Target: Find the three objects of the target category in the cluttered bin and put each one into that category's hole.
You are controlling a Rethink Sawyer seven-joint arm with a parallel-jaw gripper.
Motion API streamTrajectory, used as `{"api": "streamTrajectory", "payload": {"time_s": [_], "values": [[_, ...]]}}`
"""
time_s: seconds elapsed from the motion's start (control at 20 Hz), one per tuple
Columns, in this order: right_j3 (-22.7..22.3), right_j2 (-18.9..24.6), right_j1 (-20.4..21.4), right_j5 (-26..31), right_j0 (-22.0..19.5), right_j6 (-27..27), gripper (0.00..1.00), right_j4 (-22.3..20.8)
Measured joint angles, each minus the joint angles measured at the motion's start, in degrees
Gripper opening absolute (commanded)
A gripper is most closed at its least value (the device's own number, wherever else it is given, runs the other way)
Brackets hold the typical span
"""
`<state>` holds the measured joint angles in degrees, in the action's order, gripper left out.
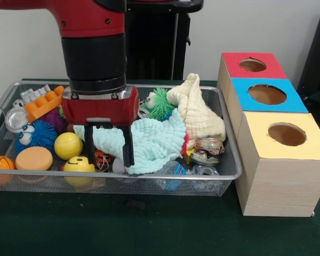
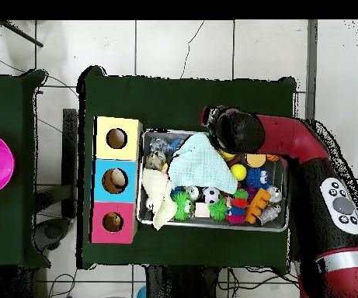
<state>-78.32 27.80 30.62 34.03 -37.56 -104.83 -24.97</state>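
The red-and-black arm's gripper (image 1: 110, 144) hangs above the wire mesh bin (image 1: 165, 176), its two black fingers (image 1: 128, 146) spread apart, straddling the edge of a pale mint waffle-weave cloth (image 1: 149, 141) without gripping it. A cream muslin cloth (image 1: 200, 109) lies heaped beside it, while balls and toys crowd the rest. The wooden box with red, blue and yellow holes (image 1: 272, 112) stands just beside the bin; whether anything has been dropped in cannot be told, so sorting appears barely begun.
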Motion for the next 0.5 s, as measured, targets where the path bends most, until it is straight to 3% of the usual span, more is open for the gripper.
{"api": "streamTrajectory", "payload": {"time_s": [0.5], "values": [[-0.04,-1.41,0.91,-0.08,1.80,0.00,1.00,-0.78]]}}
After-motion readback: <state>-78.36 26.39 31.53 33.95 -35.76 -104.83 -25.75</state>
